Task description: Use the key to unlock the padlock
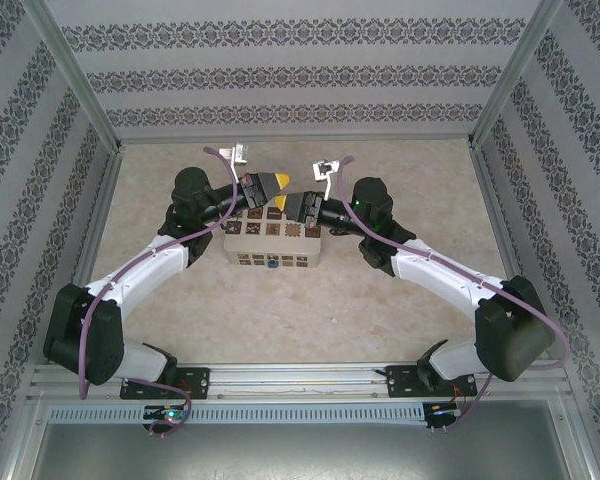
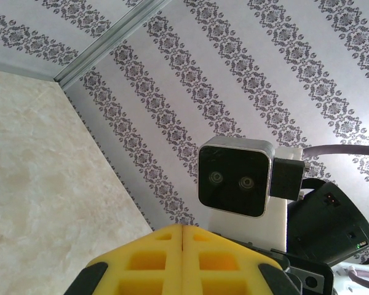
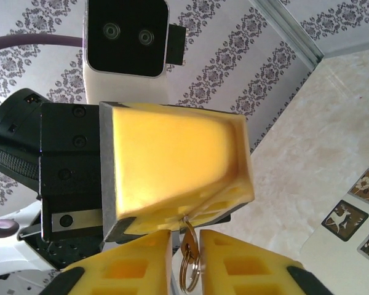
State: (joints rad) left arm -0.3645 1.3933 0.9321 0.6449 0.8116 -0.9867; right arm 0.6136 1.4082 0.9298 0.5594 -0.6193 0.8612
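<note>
— So why do both tools meet in the air above the white box [image 1: 280,245]?

— For a handover, I judge. The left tool [image 3: 190,212], its ribbed yellow fingers pressed flat together, seems to pinch the thin key [image 3: 187,236] at its tip. The brassy key ring [image 3: 188,276] hangs in the narrow gap of the right tool [image 3: 184,270], whose fingers flank it without clearly gripping.

— And the padlock?

— Untouched: the tiny blue-bodied padlock [image 1: 270,265] sits at the box's near face, down on the mottled beige counter [image 1: 380,320].
</note>
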